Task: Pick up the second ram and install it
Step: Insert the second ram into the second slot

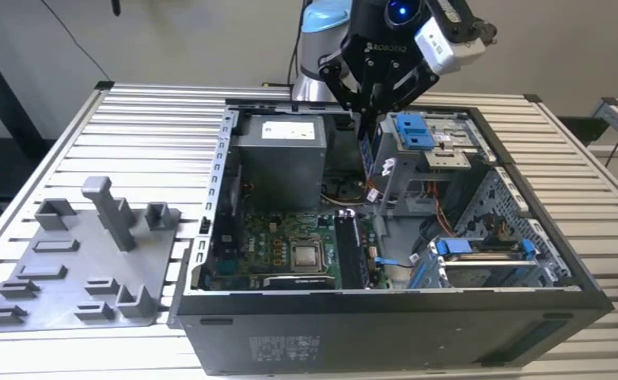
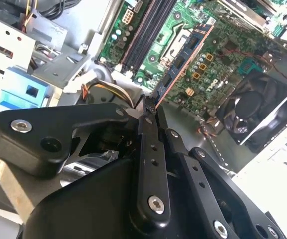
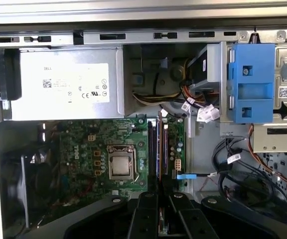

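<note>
The second ram (image 2: 183,59) is a thin, dark, bluish stick with an orange edge, and my gripper (image 2: 151,107) is shut on its end. In the exterior view the gripper (image 1: 369,119) hangs over the back of the open computer case (image 1: 393,324), with the ram (image 1: 369,154) pointing down into it. The ram is clear of the green motherboard (image 1: 277,245) and above its long black memory slots (image 1: 348,245). In the first wrist view the gripper (image 3: 159,201) lines up with those slots (image 3: 154,144), and the ram appears edge-on as a thin line (image 3: 160,164).
A grey plastic tray (image 1: 66,297) with upright blocks lies to the exterior view's left of the case. Inside the case are a grey power supply (image 1: 279,158), the processor socket (image 1: 306,255), a blue drive bracket (image 1: 415,131) and loose cables (image 3: 233,174) beside the slots.
</note>
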You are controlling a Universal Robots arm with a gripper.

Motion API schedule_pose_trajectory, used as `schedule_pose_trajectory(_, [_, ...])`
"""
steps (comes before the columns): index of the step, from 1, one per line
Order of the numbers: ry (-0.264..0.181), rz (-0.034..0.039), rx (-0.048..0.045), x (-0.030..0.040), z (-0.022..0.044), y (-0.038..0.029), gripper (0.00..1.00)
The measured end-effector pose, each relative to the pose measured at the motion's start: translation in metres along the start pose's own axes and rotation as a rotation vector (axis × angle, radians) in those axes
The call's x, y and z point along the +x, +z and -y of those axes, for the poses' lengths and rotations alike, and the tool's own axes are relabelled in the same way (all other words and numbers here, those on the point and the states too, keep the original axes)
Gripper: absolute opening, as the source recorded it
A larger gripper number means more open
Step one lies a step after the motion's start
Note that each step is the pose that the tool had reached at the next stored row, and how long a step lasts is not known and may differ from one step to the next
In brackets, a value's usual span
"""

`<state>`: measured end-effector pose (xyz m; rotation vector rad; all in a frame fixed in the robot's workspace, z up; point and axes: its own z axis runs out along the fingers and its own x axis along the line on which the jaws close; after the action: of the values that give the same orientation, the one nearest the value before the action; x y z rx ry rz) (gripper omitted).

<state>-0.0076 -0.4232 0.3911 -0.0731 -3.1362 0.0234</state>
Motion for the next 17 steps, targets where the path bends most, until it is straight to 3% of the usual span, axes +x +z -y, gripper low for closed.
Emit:
schedule_pose_trajectory(7, [0.000, 0.0044, -0.0002, -0.0001, -0.0001, 0.0073, 0.14])
schedule_pose_trajectory(17, [0.000, 0.0046, -0.0005, 0.0000, -0.0001, 0.0111, 0.14])
